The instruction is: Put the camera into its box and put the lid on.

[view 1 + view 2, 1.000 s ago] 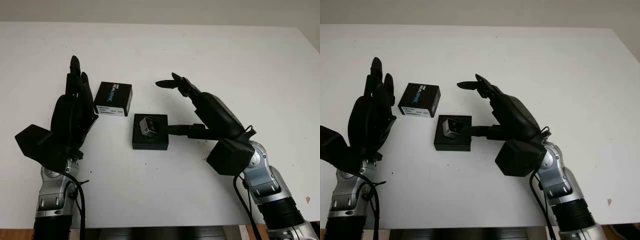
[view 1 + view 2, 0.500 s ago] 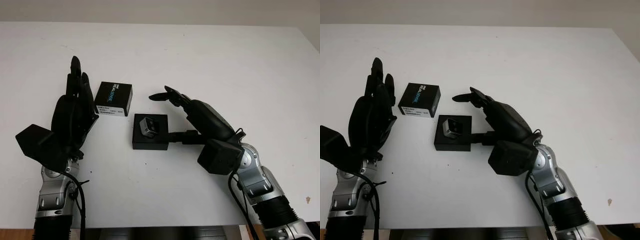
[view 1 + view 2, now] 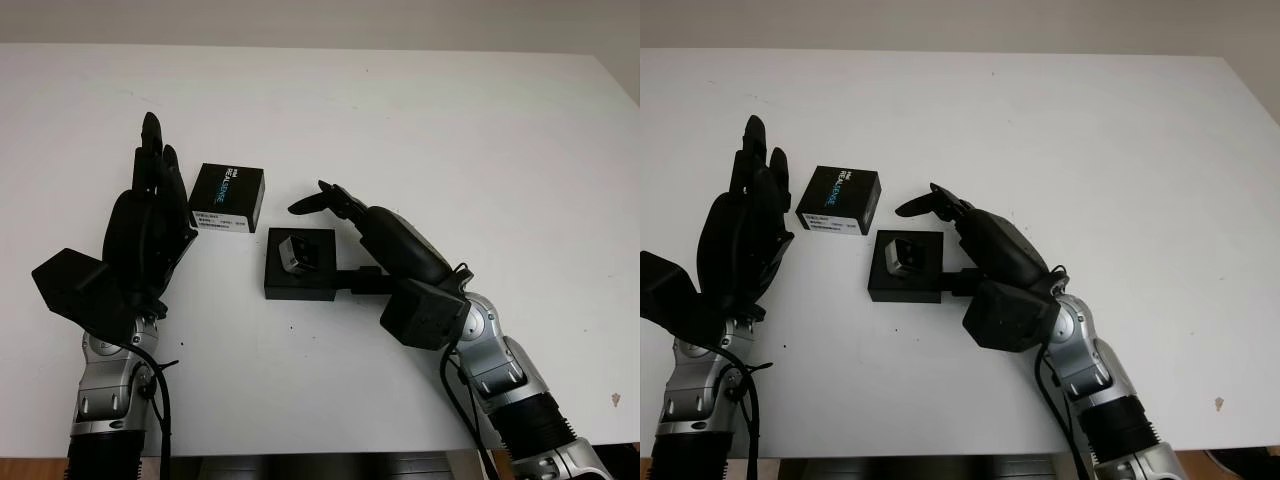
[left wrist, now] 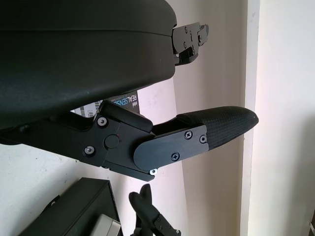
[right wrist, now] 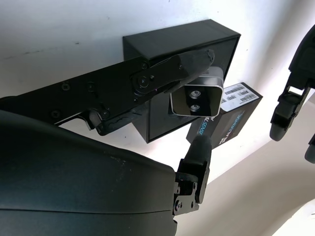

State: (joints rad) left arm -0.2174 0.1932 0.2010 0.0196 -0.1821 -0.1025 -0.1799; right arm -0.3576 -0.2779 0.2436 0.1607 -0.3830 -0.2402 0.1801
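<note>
White table (image 3: 450, 130): camera (image 3: 294, 252) sits tilted in the open black box (image 3: 300, 264).
Lid (image 3: 228, 198) lies just beyond the box to its left. Right hand (image 3: 352, 222), open, holds nothing, its thumb over the box next to the camera. Left hand (image 3: 148, 215), open, stands beside the lid.

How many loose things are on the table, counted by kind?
Camera: 1
Box: 1
Lid: 1
Total: 3
</note>
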